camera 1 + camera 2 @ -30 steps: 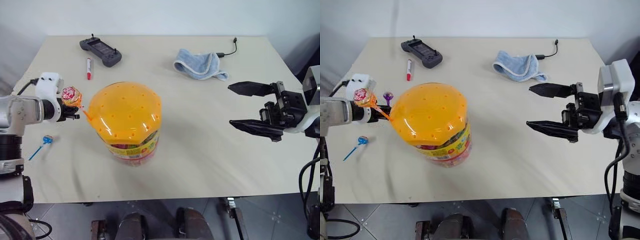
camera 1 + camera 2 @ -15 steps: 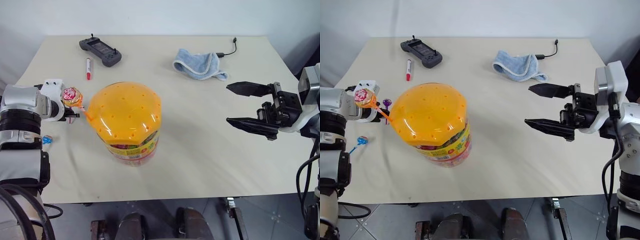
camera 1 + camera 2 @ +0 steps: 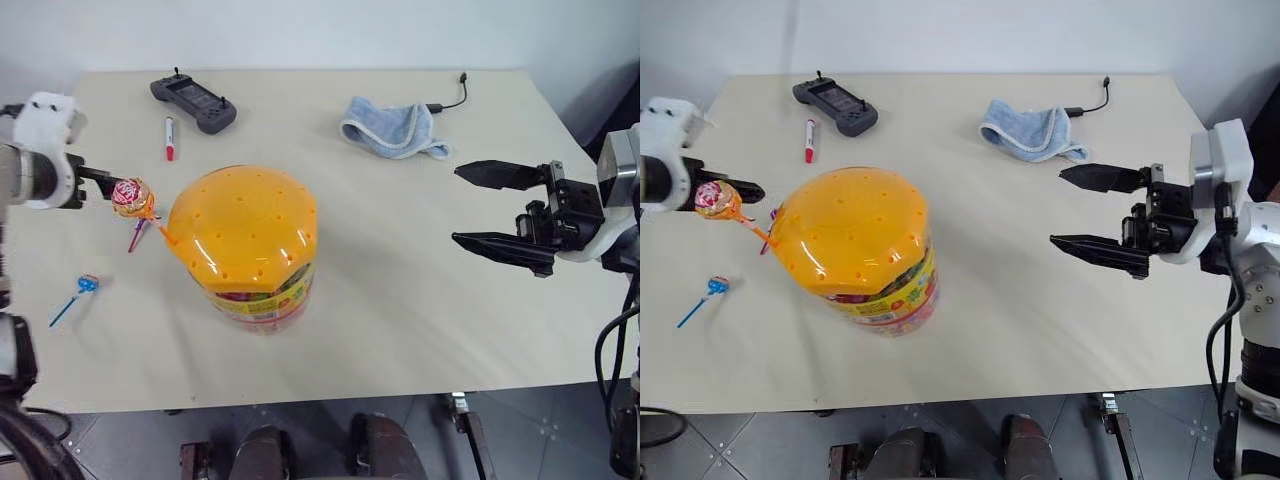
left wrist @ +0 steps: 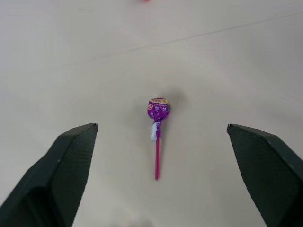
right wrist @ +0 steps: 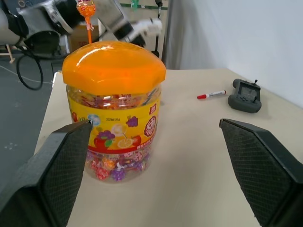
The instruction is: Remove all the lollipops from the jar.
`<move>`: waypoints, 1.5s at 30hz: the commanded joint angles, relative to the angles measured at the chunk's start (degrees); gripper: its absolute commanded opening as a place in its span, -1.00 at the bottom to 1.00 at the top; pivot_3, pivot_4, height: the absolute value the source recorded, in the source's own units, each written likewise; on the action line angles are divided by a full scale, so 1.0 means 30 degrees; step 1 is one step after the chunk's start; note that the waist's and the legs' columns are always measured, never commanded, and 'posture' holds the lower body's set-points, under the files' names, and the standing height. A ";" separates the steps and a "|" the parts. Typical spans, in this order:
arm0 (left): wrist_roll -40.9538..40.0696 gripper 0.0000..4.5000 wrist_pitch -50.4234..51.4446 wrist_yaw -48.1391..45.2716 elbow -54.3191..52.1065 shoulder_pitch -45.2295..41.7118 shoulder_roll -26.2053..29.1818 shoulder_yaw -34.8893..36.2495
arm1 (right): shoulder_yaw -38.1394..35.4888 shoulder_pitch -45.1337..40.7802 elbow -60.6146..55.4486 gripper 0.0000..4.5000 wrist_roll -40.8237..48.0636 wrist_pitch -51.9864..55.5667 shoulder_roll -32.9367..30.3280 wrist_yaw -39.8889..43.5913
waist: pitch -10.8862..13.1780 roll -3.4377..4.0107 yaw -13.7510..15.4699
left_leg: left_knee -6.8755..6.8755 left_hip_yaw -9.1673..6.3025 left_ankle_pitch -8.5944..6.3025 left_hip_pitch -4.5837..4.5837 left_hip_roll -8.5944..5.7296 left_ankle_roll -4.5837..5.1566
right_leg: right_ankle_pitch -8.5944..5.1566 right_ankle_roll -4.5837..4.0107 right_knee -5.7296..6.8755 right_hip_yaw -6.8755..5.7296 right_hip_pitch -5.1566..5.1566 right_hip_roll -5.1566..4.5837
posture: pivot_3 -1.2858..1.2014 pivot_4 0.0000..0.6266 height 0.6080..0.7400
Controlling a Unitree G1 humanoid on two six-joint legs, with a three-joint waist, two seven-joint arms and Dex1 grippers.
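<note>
Desk (image 3: 400,300): the jar (image 3: 245,235) stands left of centre, orange lid still on.

Right pincer (image 3: 457,204): wide, empty, level with the jar and well apart from it; no change.

Left pincer (image 4: 162,126): shut beside the lid a second ago, now wide, empty and lifted clear towards the desk's left edge.

Purple lollipop (image 4: 158,108): lies flat on the desk beneath my opened left pincer. I judge it just delivered.

Blue lollipop (image 3: 88,284): on the desk nearer the front edge.

Orange lollipop (image 3: 130,196): still upright, stick in the lid's left rim. I judge two out, one left.
</note>
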 commanded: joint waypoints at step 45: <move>-1.4056 -0.97 -1.5860 -0.9022 -0.8966 1.0897 -0.5552 1.1307 | -0.1170 -0.0135 -0.1231 1.00 0.1354 0.0690 -0.0945 0.0709 | -0.0014 -0.0020 0.0187 | 0.0129 0.0021 -0.0038 -0.0075 0.0025 0.0014 | 0.0000 -0.0006 0.0029 0.0027 -0.0044 -0.0009 | 0.03 -0.52 1.00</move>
